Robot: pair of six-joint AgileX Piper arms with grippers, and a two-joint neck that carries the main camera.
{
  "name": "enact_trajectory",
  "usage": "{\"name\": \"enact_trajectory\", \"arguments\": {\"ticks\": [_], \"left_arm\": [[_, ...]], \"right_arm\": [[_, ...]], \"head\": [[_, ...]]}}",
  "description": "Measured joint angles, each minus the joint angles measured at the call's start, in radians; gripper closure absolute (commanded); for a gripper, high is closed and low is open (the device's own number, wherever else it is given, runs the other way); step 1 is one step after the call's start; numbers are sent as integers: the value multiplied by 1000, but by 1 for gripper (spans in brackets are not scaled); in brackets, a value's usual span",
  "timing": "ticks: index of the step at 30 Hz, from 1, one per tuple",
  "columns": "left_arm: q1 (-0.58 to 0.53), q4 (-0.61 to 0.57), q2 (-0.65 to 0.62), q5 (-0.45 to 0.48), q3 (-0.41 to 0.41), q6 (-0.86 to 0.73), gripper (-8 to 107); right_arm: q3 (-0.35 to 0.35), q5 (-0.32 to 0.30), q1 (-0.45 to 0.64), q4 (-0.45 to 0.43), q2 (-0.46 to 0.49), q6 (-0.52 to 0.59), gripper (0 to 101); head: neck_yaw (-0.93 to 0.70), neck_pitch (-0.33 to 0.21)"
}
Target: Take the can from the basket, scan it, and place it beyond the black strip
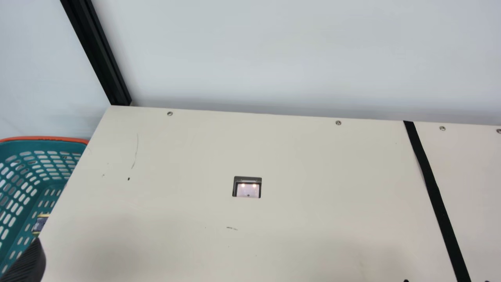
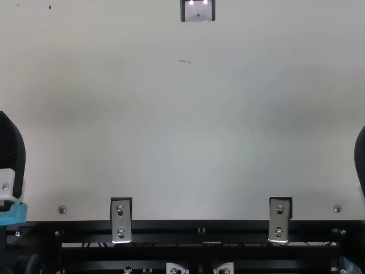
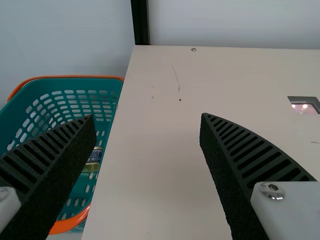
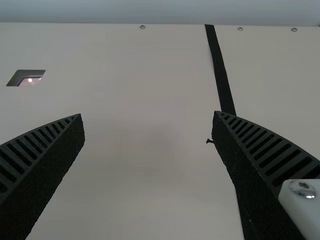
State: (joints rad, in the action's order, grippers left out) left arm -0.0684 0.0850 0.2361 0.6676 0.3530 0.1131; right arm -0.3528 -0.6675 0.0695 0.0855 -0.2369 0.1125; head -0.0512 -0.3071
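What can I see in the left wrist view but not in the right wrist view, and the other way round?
Left wrist view's own: the teal basket with the can inside, a black upright post behind the table, and the open left pincer.

Right wrist view's own: the black strip running along the table, and the open right pincer.

Shared: the cream table, the scanner window set into it, and the pale wall beyond.

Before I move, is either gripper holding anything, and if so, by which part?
Nothing is held: the left gripper and right gripper are both open; the can is in the basket.
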Motion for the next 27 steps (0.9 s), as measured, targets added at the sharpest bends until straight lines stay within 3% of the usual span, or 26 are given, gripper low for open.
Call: {"name": "enact_trajectory", "arguments": {"ticks": [27], "left_arm": [[0,0,0,0,0,0,9]], "right_arm": [[0,0,0,0,0,0,0]], "head": [[0,0]]}}
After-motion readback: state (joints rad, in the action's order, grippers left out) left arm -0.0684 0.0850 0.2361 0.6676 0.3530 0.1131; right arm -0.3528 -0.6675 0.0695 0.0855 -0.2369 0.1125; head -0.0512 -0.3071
